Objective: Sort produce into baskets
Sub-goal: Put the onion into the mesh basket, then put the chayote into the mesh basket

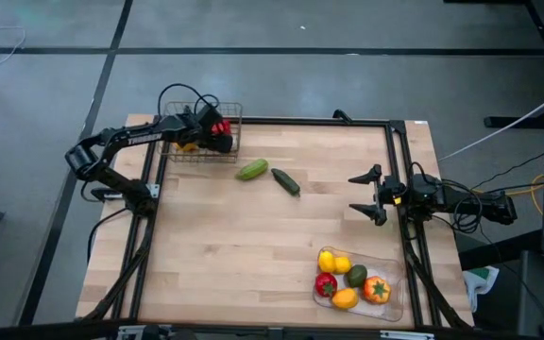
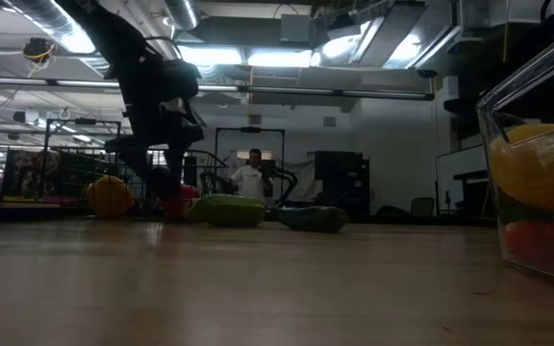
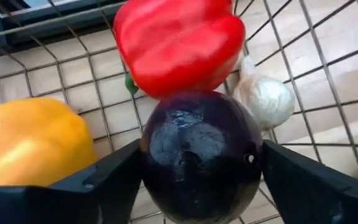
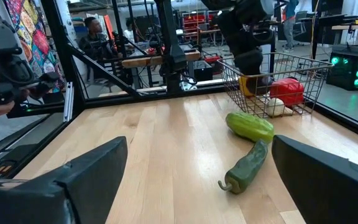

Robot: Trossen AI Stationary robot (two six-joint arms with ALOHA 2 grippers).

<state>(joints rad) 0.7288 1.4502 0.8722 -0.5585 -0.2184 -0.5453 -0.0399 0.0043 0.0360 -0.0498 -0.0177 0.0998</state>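
Purple eggplant point(image 3: 201, 155) is being released by the fingers of the left gripper point(image 3: 197, 180) inside the wire basket point(image 1: 229, 142), above a red pepper point(image 3: 179, 43), a yellow pepper point(image 3: 33, 140) and a garlic bulb point(image 3: 266, 99). A high release is judged risky: the round eggplant could bounce or knock its neighbours. The right gripper point(image 1: 371, 194) is held wide open and empty near the clear tray point(image 1: 395, 297); 2 green vegetables point(image 1: 267, 175) remain on the table point(image 1: 234, 246).

I saw glossy dark purple eggplant point(image 3: 201, 155), red pepper point(image 3: 179, 43), yellow pepper point(image 3: 30, 143), white garlic point(image 3: 266, 99), dark wire basket point(image 1: 229, 142).
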